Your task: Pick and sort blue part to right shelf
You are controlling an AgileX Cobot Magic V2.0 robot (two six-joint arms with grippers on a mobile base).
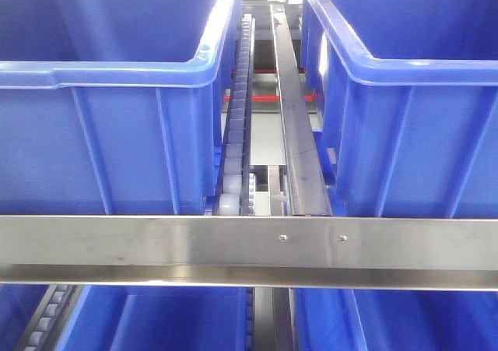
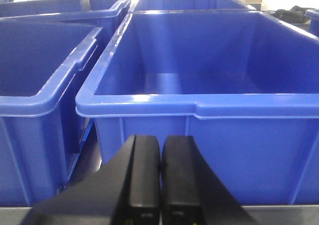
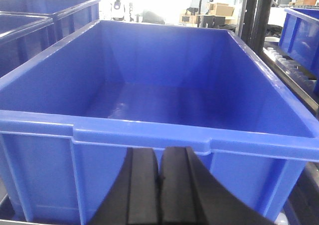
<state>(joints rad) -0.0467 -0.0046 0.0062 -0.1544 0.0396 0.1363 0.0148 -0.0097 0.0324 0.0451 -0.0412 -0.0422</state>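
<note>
Steel right shelf: front rail, roller track btwn blue bins. L hand pressed together, just before bin wall. R hand same, empty. Blue part not visible.

Cardboard boxes in the bright background, beyond a dark upright post.
</note>
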